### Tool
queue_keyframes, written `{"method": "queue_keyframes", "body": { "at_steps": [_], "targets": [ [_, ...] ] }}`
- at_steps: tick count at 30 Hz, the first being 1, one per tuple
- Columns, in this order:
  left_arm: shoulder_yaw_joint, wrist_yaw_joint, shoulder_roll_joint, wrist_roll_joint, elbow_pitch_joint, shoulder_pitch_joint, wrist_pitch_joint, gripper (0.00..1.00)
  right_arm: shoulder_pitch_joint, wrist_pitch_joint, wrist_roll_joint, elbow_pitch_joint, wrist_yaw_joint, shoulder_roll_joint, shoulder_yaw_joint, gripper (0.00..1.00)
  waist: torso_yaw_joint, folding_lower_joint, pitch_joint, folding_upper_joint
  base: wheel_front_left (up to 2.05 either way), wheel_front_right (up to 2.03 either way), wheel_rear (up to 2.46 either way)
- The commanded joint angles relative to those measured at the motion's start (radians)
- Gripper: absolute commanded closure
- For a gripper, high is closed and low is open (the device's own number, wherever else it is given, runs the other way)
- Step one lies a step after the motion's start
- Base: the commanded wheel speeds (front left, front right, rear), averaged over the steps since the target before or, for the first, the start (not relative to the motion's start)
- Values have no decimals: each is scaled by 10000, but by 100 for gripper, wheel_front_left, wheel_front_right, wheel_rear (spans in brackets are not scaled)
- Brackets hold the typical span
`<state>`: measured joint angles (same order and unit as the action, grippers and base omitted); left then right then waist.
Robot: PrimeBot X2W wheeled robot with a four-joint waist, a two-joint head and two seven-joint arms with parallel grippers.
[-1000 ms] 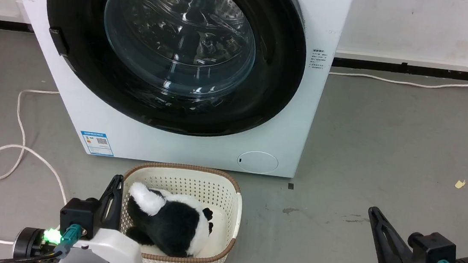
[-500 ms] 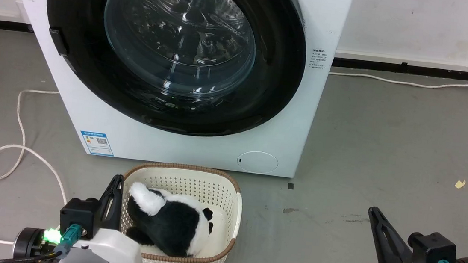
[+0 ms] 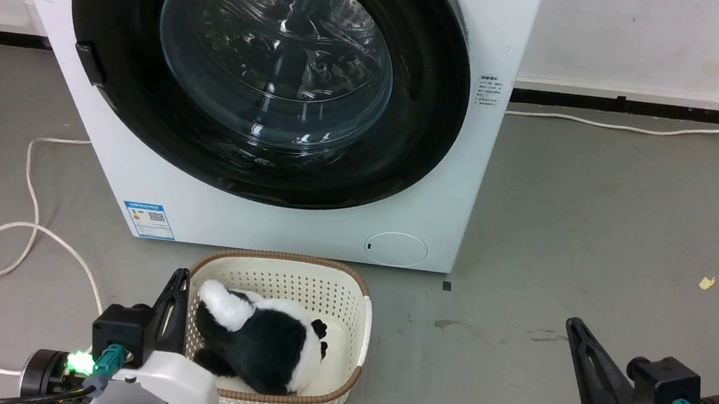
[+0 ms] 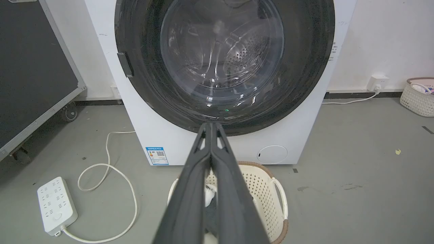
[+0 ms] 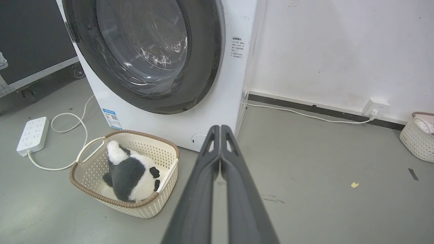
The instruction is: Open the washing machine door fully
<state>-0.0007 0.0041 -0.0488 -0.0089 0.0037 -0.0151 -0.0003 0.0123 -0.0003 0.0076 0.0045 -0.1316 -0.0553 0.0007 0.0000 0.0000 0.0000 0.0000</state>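
Plush panda [image 3: 260, 344] in cream basket [image 3: 358, 314]

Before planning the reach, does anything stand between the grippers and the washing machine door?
A basket with a plush toy stands on the floor below the washing machine door, beside the left gripper; probably too low to block.

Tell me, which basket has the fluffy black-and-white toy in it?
The basket right in front of the washing machine holds the toy. The other basket, far off by the wall, shows something pale inside.
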Motion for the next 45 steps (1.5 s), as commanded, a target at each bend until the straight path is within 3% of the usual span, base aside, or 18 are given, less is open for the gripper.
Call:
{"method": "queue_keyframes", "body": {
  "at_steps": [1,45],
  "targets": [
    [7,-41,-14,89,-37,151,3,100,-123,3,-76,-45,9,51,-7,100,0,0,0,0,0,0,0],
    [7,-41,-14,89,-37,151,3,100,-123,3,-76,-45,9,51,-7,100,0,0,0,0,0,0,0]
  ]
}}
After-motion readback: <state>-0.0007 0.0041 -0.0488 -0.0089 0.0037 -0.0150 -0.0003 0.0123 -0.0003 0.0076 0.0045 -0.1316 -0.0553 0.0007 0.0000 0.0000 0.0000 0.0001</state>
